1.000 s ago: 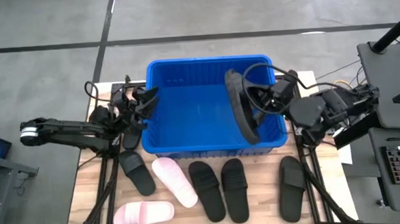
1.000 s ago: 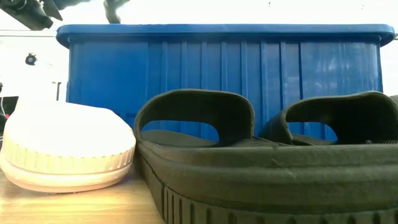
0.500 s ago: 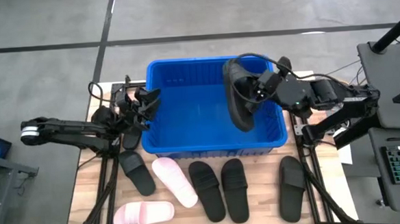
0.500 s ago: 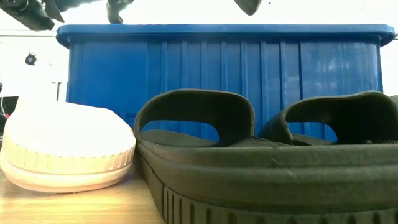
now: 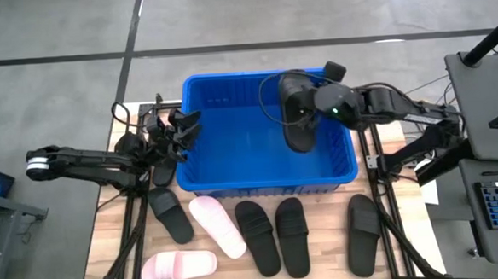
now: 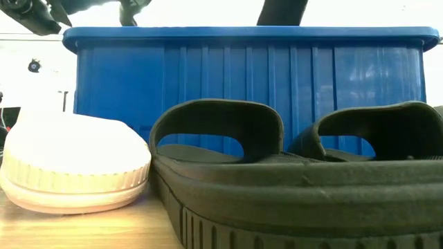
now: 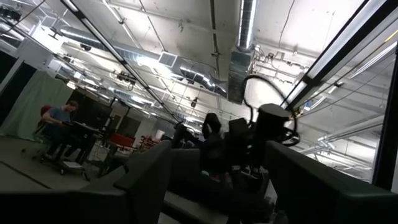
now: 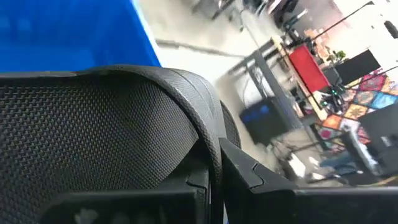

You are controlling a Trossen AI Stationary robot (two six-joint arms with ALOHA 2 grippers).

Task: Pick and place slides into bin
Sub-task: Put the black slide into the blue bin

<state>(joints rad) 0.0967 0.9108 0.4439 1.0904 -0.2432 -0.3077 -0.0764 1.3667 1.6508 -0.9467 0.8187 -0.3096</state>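
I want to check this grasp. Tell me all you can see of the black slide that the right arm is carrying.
The black slide is matte, rubbery, with a woven-looking texture up close. The right gripper grips it, and it hangs over the blue bin's right half, long axis running front to back. Whether it touches the bin floor is unclear.

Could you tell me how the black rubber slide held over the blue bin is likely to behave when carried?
The black rubber slide probably stays fairly stiff: it hangs from the right tool without drooping. Its woven-textured surface likely resists slipping. It seems light, carried over the bright blue plastic bin by one edge.
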